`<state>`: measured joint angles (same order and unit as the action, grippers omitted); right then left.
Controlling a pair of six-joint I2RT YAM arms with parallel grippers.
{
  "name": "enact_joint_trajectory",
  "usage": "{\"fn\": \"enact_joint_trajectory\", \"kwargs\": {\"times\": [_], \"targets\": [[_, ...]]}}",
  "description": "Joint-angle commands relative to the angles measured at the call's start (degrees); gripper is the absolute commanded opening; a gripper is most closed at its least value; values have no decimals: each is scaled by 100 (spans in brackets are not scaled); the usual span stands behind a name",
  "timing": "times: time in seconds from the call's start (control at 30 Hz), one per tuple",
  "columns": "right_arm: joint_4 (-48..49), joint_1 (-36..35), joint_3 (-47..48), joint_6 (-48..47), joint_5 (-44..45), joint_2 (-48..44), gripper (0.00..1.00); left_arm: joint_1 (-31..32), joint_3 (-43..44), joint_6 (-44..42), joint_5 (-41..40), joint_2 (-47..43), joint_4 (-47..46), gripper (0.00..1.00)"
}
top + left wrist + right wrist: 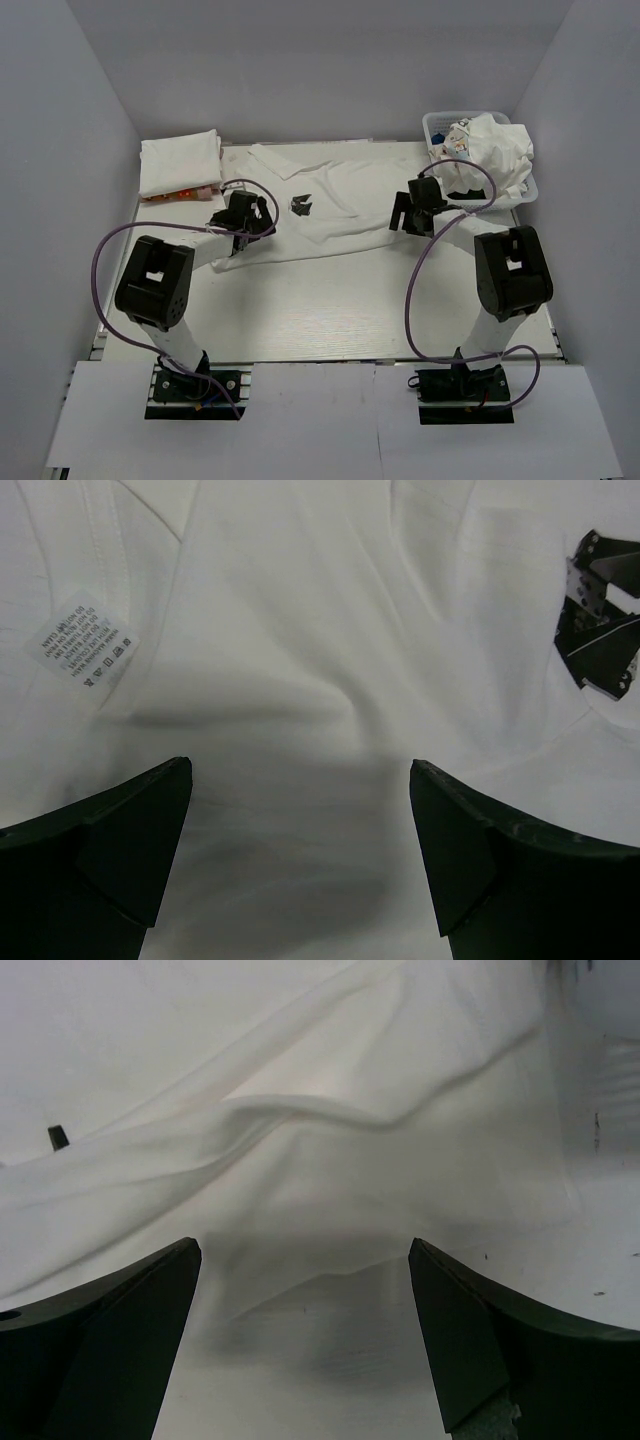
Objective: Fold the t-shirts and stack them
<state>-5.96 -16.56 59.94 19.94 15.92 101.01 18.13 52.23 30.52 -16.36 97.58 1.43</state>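
A white t-shirt (340,195) with a small black chest print (300,204) lies spread across the far half of the table. My left gripper (252,222) is open just above its left part; the cloth (300,680), a care label (85,645) and the black print (600,610) show in the left wrist view. My right gripper (408,215) is open over the shirt's right edge, where the hem (330,1270) meets the table. A folded white shirt stack (180,163) sits at the far left. Crumpled white shirts (490,150) fill the basket.
A white lattice basket (440,122) stands at the far right corner. White walls enclose the table on three sides. Purple cables loop from both arms. Bare white table (330,300) lies between the shirt and the arm bases.
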Motion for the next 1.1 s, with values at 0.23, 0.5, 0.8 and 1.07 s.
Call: {"fn": "enact_joint_trajectory", "kwargs": {"times": [0.23, 0.5, 0.8, 1.07], "targets": [[-275, 232, -557, 755, -176, 69, 90, -20, 7, 304, -77, 174, 374, 100], [-1064, 215, -2581, 1948, -898, -1669, 90, 94, -792, 823, -87, -800, 1341, 100], [-2506, 127, -3656, 2268, -1249, -4550, 90, 94, -1575, 1465, -42, -2222, 2607, 100], [-2385, -268, -2461, 1189, -1512, -4672, 90, 94, -1146, 1193, -534, -3483, 1941, 100]]}}
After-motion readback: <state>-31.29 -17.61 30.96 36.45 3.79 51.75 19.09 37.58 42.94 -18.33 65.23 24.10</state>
